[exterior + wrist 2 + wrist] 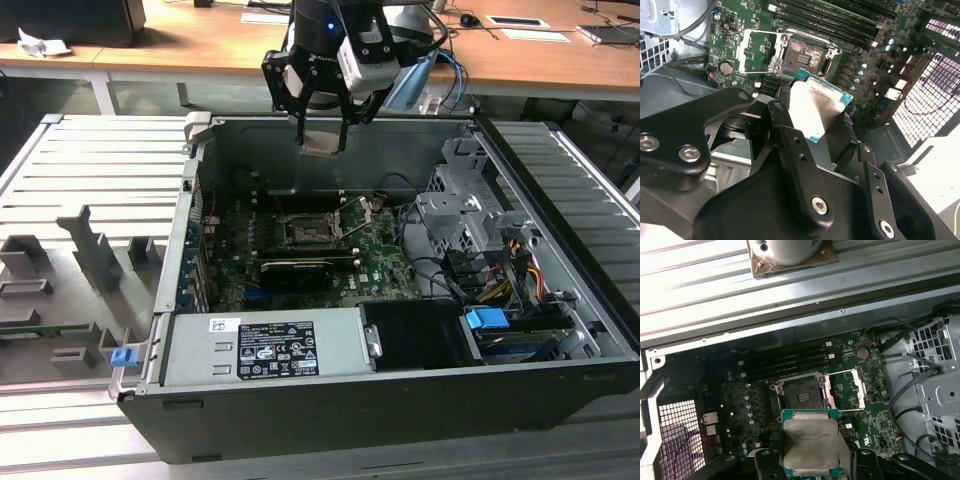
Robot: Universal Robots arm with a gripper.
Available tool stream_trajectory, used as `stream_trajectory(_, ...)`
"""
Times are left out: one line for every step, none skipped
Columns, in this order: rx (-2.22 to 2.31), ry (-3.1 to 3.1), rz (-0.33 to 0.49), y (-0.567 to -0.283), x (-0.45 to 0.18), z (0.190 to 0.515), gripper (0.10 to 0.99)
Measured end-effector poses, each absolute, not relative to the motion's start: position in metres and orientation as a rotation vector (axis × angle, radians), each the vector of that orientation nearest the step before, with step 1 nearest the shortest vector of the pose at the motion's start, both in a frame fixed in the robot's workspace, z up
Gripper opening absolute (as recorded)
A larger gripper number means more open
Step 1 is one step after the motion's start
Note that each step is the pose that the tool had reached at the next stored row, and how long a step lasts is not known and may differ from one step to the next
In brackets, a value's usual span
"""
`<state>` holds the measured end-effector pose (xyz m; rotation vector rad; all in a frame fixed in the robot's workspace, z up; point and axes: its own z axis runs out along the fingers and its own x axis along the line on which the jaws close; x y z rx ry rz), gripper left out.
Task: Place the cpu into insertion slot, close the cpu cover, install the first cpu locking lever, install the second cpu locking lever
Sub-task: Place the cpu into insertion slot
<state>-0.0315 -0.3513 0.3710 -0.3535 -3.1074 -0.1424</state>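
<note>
My gripper point(322, 138) hangs above the open computer case, shut on the cpu point(323, 142), well above the board. In both wrist views the cpu point(815, 107) point(810, 440) shows its pale silver top and green edge between the black fingers point(782, 125). Below it on the green board lies the insertion slot point(308, 232) point(802, 52) point(801, 392), open and bare. The cpu cover point(852, 387) point(757, 50) is swung open and lies beside the socket. A thin locking lever point(850, 410) stands free next to the cover.
The case wall point(330, 150) rises behind the gripper. A long black card point(295, 270) sits in front of the socket, and memory slots point(785, 362) run beside it. A drive cage with cables point(470, 230) and a power supply point(265, 345) fill the case's other sides.
</note>
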Motion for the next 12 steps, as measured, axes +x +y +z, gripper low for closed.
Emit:
stream_trajectory(-0.364,-3.106,-0.142,-0.3513,-0.0315,0.3708,0.529)
stream_trajectory(-0.374,-3.106,-0.142,-0.3513,-0.0315,0.3707,0.529)
stream_trajectory(-0.389,-3.104,-0.142,-0.3513,-0.0315,0.3704,0.529)
stream_trajectory(-0.403,-3.103,-0.142,-0.3513,-0.0315,0.3702,0.529)
stream_trajectory(-0.43,-3.1,-0.142,-0.3513,-0.0315,0.3698,0.529)
stream_trajectory(-0.448,-3.098,-0.142,-0.3513,-0.0315,0.3696,0.529)
stream_trajectory(-0.46,-3.097,-0.142,-0.3513,-0.0315,0.3695,0.529)
stream_trajectory(-0.477,-3.095,-0.142,-0.3513,-0.0315,0.3694,0.529)
stream_trajectory(-0.49,-3.093,-0.142,-0.3513,-0.0315,0.3693,0.529)
stream_trajectory(-0.504,-3.091,-0.142,-0.3513,-0.0315,0.3691,0.529)
stream_trajectory(-0.519,-3.089,-0.142,-0.3513,-0.0315,0.369,0.529)
stream_trajectory(-0.534,-3.087,-0.142,-0.3513,-0.0315,0.3689,0.529)
